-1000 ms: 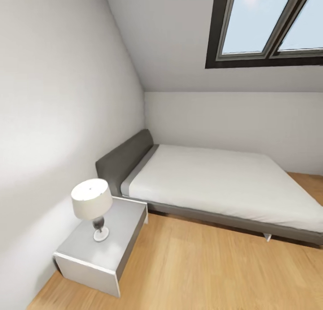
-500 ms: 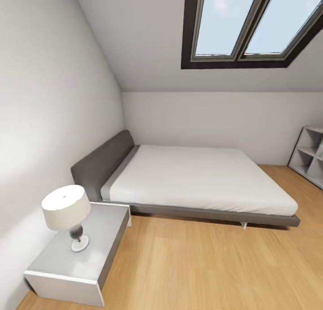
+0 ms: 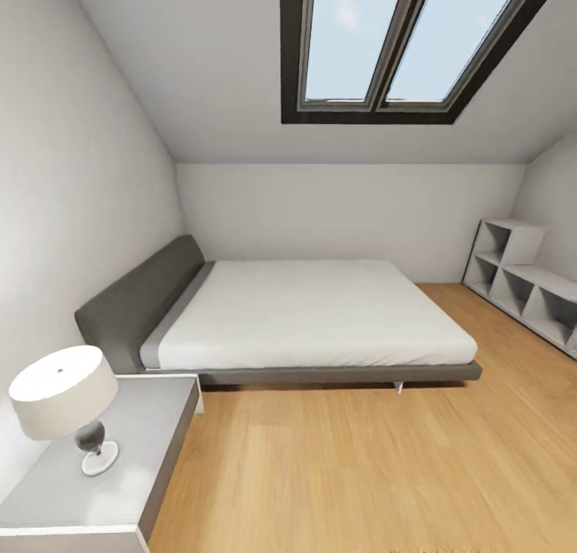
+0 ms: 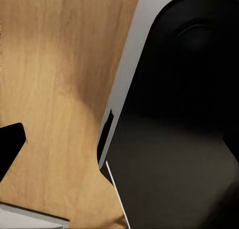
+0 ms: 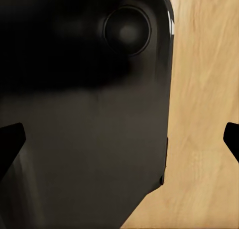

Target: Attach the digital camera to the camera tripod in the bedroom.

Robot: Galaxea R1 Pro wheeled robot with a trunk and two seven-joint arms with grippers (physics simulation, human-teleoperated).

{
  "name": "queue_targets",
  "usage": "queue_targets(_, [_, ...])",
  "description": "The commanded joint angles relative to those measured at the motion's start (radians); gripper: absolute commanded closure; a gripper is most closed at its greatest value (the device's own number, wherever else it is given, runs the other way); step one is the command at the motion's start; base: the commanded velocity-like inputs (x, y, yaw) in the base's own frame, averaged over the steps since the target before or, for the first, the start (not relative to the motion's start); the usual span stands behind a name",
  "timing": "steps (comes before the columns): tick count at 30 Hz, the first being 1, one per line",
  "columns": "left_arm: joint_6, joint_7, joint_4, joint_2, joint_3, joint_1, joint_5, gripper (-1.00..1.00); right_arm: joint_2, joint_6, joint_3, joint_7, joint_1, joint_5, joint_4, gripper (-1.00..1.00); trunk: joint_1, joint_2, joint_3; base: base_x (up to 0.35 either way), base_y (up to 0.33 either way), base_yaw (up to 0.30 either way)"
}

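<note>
I am in the bedroom, looking over its light wood floor (image 3: 361, 473) toward a grey bed (image 3: 312, 312). The digital camera and the camera tripod are out of view. In the right wrist view my right gripper (image 5: 121, 139) is open: its two black fingertips stand far apart, with nothing between them. My left gripper (image 4: 119, 149) shows one black fingertip (image 4: 11, 145) far out to the side and holds nothing. Both grippers hang over the floor beside my own dark base (image 5: 84, 114).
A grey nightstand (image 3: 136, 449) with a white-shaded lamp (image 3: 68, 401) stands at the near left against the wall. A white cube shelf (image 3: 525, 284) lines the right wall. A dark-framed skylight (image 3: 401, 40) sits in the sloped ceiling. Open floor lies between bed and shelf.
The head view has swung to the right: bed, nightstand and lamp have slid left in the picture, and the cube shelf has come into view. Nothing in the room itself has moved.
</note>
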Motion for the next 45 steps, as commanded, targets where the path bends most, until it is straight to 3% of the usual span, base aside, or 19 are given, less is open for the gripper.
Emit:
queue_targets(1, [0.003,0.004,-0.003,0.000,-0.001,0.000,0.006,-1.00,0.000,-0.001,0.000,0.000,0.000,-0.001,0.000,-1.00,0.000,0.000,-0.001,0.000,0.000,-0.296])
queue_targets(31, [-0.006,0.003,-0.003,0.005,-0.012,0.000,-0.004,-1.00,-0.001,-0.001,0.000,0.000,0.000,-0.002,0.000,-1.00,0.000,0.000,-0.001,0.000,0.000,-0.296])
queue_targets(45, [-0.005,0.003,-0.004,0.007,-0.001,0.000,0.003,-1.00,-0.001,-0.004,0.000,-0.001,0.000,-0.002,0.000,-1.00,0.000,0.000,-0.001,0.000,0.000,-0.296])
